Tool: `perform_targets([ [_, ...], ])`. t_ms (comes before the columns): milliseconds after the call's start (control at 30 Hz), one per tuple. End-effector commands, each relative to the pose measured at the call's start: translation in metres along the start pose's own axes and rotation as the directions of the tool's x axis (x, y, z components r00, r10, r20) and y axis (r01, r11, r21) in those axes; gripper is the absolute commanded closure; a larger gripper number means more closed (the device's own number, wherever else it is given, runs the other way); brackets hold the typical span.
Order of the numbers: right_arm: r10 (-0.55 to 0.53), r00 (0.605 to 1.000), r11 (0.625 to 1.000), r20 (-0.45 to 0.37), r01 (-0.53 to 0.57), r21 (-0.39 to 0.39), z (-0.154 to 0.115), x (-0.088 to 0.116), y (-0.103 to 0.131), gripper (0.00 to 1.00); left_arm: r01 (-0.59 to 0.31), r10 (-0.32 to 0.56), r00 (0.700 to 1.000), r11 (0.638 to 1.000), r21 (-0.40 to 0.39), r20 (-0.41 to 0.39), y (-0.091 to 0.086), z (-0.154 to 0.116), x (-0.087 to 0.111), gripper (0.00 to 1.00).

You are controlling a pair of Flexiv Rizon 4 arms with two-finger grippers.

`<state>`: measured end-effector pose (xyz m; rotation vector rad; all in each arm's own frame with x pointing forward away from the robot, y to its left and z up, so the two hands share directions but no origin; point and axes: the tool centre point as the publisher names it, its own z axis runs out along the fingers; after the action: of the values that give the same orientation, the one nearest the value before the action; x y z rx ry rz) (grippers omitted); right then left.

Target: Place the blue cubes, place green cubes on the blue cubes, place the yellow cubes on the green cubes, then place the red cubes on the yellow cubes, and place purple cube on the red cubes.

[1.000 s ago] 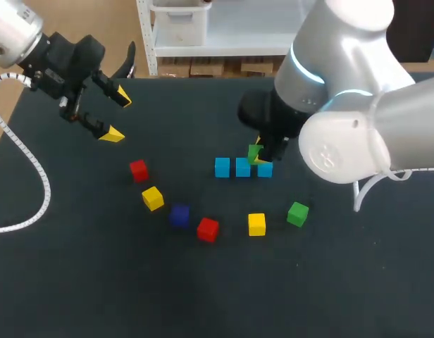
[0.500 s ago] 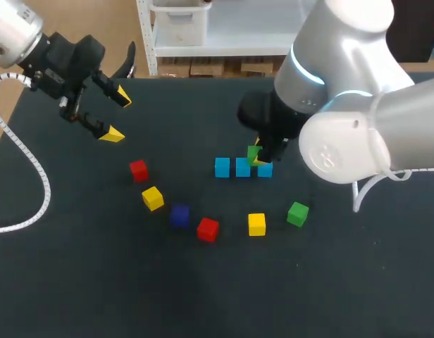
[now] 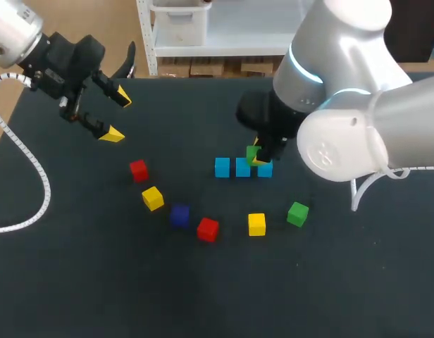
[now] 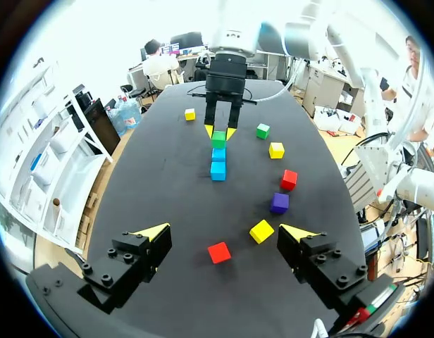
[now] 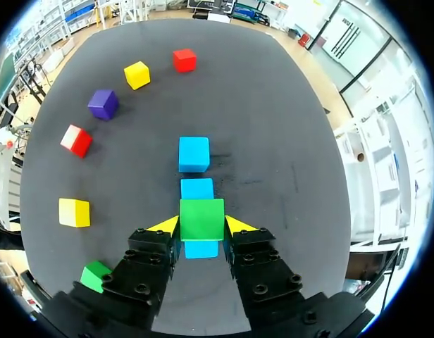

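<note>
Right arm comes in from the right, past mid-table. Right gripper (image 3: 258, 158) has its fingers (image 5: 238, 225) closed on a green cube (image 5: 201, 219), one yellow tip against each side. The green cube sits above the gap between the middle and right-hand blue cubes. Cannot tell whether it rests on them or hangs just clear.

Blue cubes (image 3: 242, 167): three in a left-to-right row at mid-table. They are about evenly spaced, each a small gap from the next. From the right wrist the row runs straight ahead of the fingers.

Left gripper (image 3: 118, 116) hangs over the far left of the table (image 3: 76, 282), fingers spread wide with nothing between them. From its wrist view the loose cubes lie ahead of it.

Loose cubes lie in an arc nearer than the row, left to right:
- far-left red cube (image 3: 139, 170)
- left yellow cube (image 3: 153, 198)
- purple cube (image 3: 179, 215)
- near red cube (image 3: 208, 229), just beside the purple cube
- right yellow cube (image 3: 256, 224)
- second green cube (image 3: 297, 213)

All six lie singly, none stacked. A third yellow cube (image 4: 190, 114) shows only from the left wrist, on the far side of the right arm.
</note>
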<state>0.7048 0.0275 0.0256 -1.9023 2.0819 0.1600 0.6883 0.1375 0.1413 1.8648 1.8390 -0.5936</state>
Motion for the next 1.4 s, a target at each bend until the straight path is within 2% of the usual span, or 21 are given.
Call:
perform_targets([
  [33, -0.002, 1.0, 1.0, 0.004, 0.002, -0.006, -0.0004, -0.0005, -0.0009, 1.0, -0.003, 0.003, 1.0, 1.0, -0.001, 0.003, -0.0003, -0.0003, 0.0012, 0.0],
  [1400, 0.002, 1.0, 1.0, 0.004, -0.002, -0.018, 0.0015, 0.0013, -0.0002, 1.0, -0.003, 0.003, 1.0, 1.0, -0.001, 0.003, -0.0003, -0.0003, 0.0012, 0.0],
])
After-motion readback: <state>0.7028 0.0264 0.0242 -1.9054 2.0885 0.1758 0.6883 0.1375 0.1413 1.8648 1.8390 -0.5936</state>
